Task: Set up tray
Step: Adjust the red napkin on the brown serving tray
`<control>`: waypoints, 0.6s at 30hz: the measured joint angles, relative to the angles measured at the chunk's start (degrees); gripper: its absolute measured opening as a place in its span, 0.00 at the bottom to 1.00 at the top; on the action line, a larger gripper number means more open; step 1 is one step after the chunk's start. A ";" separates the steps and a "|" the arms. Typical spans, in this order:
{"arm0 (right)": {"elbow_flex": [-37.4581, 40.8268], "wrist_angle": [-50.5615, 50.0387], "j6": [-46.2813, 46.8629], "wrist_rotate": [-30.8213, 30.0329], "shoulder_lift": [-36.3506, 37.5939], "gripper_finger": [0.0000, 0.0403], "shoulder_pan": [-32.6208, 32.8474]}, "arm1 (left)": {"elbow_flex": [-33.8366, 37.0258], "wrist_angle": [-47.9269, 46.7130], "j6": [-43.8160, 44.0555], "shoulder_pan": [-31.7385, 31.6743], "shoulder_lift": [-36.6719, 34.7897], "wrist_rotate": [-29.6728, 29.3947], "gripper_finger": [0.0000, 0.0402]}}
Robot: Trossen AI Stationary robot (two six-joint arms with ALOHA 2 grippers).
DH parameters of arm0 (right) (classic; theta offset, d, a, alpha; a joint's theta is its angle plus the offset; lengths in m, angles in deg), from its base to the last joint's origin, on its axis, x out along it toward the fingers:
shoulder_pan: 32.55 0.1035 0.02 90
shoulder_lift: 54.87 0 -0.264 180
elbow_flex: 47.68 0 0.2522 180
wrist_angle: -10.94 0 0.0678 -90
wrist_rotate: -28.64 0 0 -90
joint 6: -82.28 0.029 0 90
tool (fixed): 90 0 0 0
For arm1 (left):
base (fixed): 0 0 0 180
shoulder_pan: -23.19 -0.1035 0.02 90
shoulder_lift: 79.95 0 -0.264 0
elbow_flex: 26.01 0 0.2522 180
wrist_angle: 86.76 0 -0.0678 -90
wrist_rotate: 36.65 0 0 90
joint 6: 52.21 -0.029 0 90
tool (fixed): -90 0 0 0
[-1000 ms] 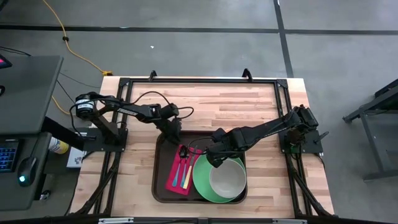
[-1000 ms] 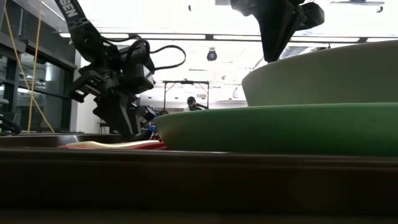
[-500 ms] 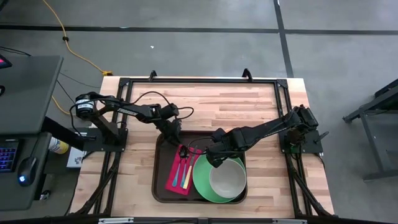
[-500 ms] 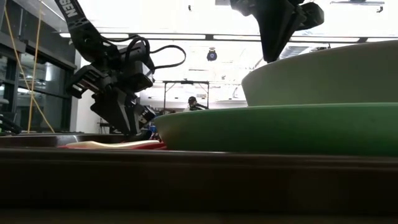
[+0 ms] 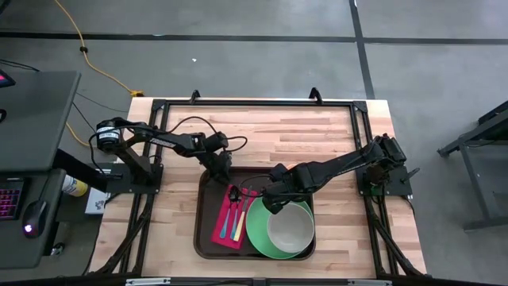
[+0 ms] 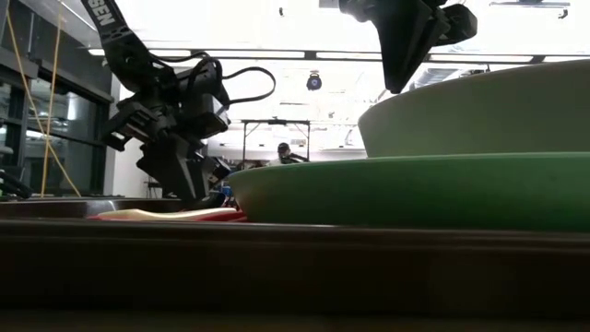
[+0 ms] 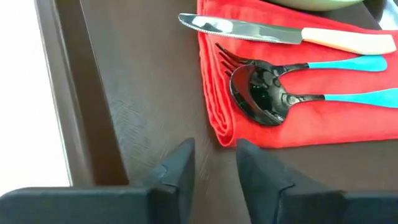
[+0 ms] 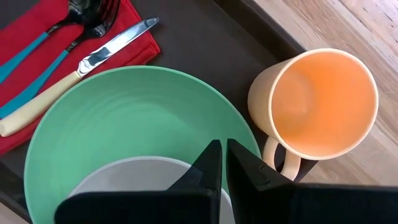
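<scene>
The dark brown tray (image 5: 206,208) lies at the table's near middle. On its floor rest a folded red napkin (image 5: 223,229), a green plate (image 5: 258,232) carrying a grey bowl (image 5: 291,229), and a peach mug (image 8: 314,102) beside the rim. A knife (image 7: 280,34), a fork (image 7: 323,64) and a spoon (image 7: 261,99) lie on the napkin. My left gripper (image 7: 216,155) hovers low over the tray floor at the napkin's far corner (image 7: 219,135), its fingers a little apart. My right gripper (image 8: 224,155) is shut above the plate's far rim.
Bare wooden tabletop (image 5: 302,131) stretches beyond the tray to the far edge and on both sides. A black frame (image 5: 254,103) runs around the table. The left arm (image 5: 171,143) and the right arm (image 5: 341,167) reach in over the tray's far side.
</scene>
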 joint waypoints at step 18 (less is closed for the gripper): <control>0.00 0.32 0.02 0.00 0.00 0.00 0.02 | -0.01 0.44 -0.24 0.02 0.30 1.34 0.64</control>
